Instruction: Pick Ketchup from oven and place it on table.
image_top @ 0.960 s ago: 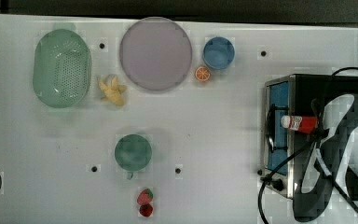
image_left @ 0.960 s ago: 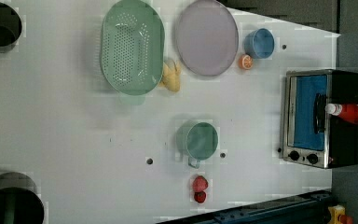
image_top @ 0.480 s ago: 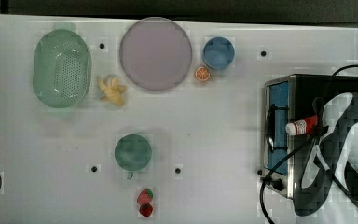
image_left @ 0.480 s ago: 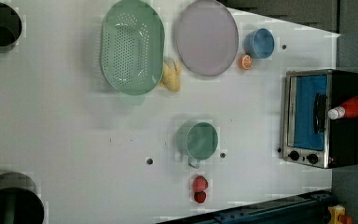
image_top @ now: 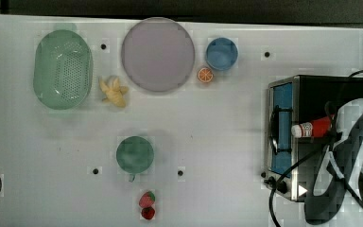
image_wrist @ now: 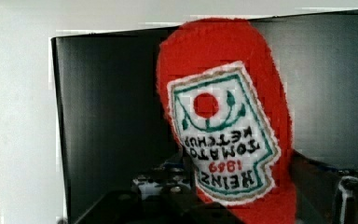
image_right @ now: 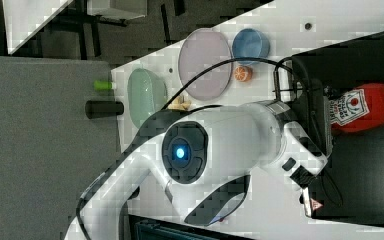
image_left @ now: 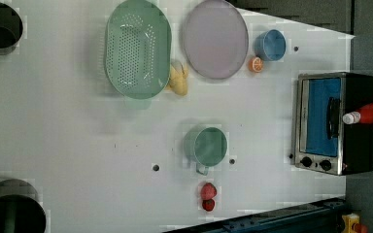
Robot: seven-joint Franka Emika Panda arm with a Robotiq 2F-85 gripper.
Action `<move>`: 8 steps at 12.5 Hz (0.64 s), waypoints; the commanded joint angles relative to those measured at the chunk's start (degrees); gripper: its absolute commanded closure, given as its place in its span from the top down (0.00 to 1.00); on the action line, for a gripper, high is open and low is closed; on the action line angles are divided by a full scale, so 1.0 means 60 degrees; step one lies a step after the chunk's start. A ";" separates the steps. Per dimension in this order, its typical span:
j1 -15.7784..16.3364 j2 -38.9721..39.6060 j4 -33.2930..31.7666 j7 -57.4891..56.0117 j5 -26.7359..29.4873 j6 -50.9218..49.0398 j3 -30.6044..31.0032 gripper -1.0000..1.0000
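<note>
Item: Ketchup [image_wrist: 223, 126] — lay above the black top of the oven [image_top: 312, 90], white cap toward the glass door, label facing the wrist camera. Pincer [image_wrist: 242, 205] clenched on the bottle's base end. Beyond, on the tabletop [image_top: 217, 123]: 1 green mug [image_top: 134, 154], 2 strawberries [image_top: 147, 205].

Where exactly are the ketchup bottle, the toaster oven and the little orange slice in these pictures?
Ketchup bottle [image_left: 369, 113]: left view, on its red body just behind the white cap.
Toaster oven [image_top: 282, 101]: top view, on the blue glass door.
Orange slice [image_top: 205, 74]: top view, at the centre of the slice, beside the blue bowl [image_top: 221, 53].
</note>
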 commanded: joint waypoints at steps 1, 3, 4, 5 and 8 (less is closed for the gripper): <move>0.0253 -0.0525 0.0957 0.0263 -0.0365 -0.1182 0.0026 0.64; 0.0487 -0.0809 0.1655 0.0263 -0.1040 -0.2347 0.0046 0.64; 0.0641 -0.0929 0.2015 0.0263 -0.1335 -0.2743 0.0057 0.64; 0.0803 -0.1043 0.2342 0.0263 -0.1551 -0.2997 0.0085 0.64; 0.1410 -0.1522 0.2776 0.0226 -0.1665 -0.3699 0.0468 0.64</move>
